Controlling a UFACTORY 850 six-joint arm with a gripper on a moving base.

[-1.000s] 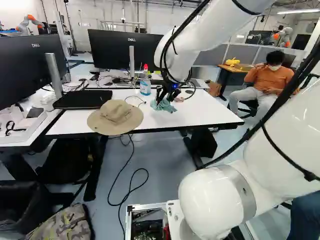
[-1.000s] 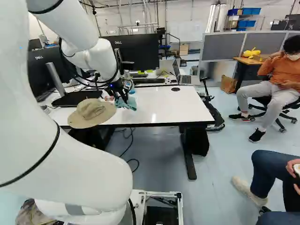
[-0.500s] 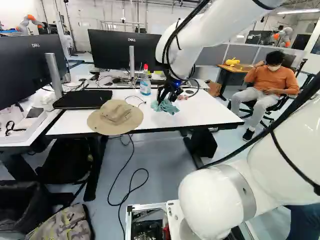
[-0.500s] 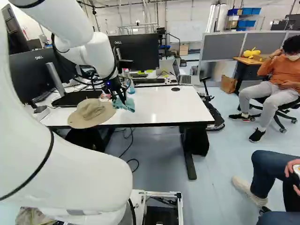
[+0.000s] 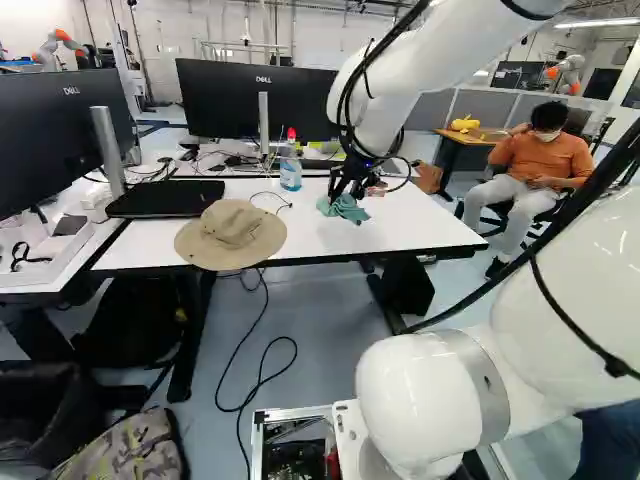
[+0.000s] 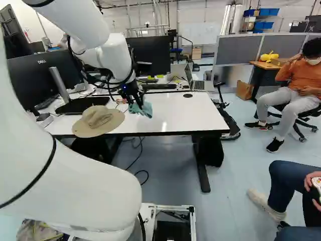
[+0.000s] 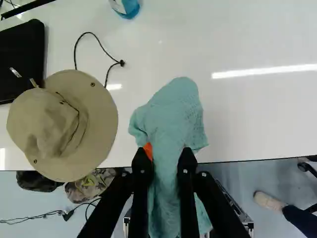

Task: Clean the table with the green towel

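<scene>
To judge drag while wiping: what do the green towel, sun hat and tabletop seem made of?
Green towel: soft matt cloth, perhaps cotton or microfibre; it folds loosely and looks textured.
Sun hat: matt fabric, possibly canvas, given its creased crown and small eyelets.
Tabletop: smooth, glossy, likely white laminate; bright streaks reflect in it.

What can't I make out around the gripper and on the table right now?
- Tabletop under the green towel: wrist view, covered by the towel.
- Second orange pad of the gripper: wrist view, behind the towel.
- Small pinkish thing: left base view, partly behind the gripper, too small to name.
- Bottle's top: wrist view, cut off by the edge.
</scene>
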